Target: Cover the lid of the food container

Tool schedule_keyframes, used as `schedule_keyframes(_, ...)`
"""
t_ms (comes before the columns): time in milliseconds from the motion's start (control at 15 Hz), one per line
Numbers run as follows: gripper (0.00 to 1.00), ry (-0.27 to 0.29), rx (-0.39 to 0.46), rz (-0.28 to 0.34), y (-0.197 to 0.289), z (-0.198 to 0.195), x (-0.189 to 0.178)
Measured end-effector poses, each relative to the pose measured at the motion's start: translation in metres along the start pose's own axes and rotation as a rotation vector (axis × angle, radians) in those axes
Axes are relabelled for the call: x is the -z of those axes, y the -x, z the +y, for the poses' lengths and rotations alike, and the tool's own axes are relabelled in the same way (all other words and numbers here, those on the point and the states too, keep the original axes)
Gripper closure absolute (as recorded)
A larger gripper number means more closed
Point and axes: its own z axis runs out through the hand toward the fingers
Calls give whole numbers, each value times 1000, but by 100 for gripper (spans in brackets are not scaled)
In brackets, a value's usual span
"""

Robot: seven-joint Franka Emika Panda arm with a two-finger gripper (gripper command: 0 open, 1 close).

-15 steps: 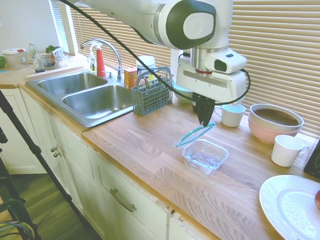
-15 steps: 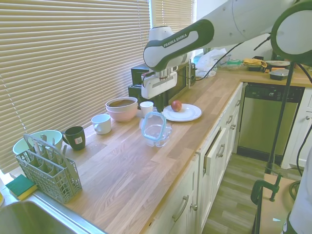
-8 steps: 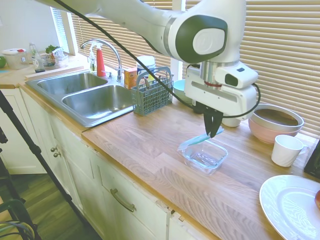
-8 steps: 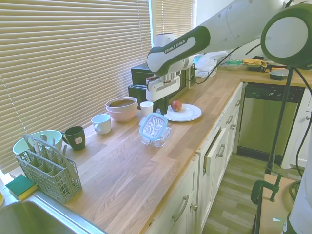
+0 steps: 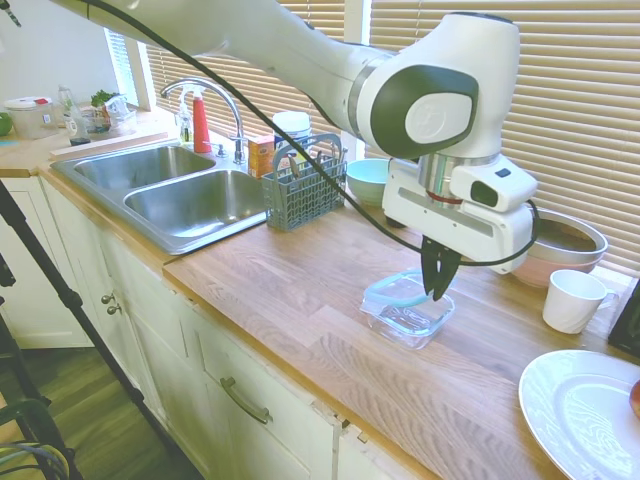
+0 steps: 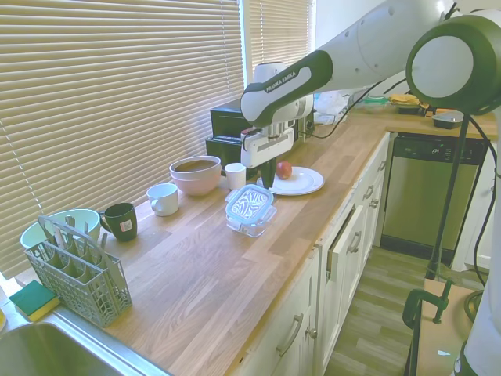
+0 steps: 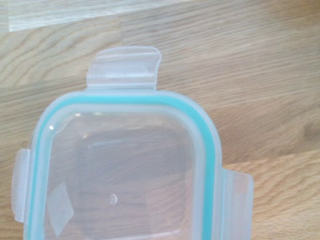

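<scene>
Lid [image 5: 400,294] on container [image 5: 407,320] — under jaws

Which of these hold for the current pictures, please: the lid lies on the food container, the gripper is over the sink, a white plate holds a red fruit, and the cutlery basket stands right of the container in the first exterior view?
1. The lid lies tilted on the food container. True.
2. The gripper is over the sink. False: it is at the lid's edge, above the wooden counter.
3. A white plate holds a red fruit. True.
4. The cutlery basket stands right of the container. False: it stands to its left, beside the sink.
</scene>
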Motion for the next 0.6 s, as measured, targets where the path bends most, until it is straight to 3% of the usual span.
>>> schedule_keyframes(600,100,13,9,-10,-5,-3,-19)
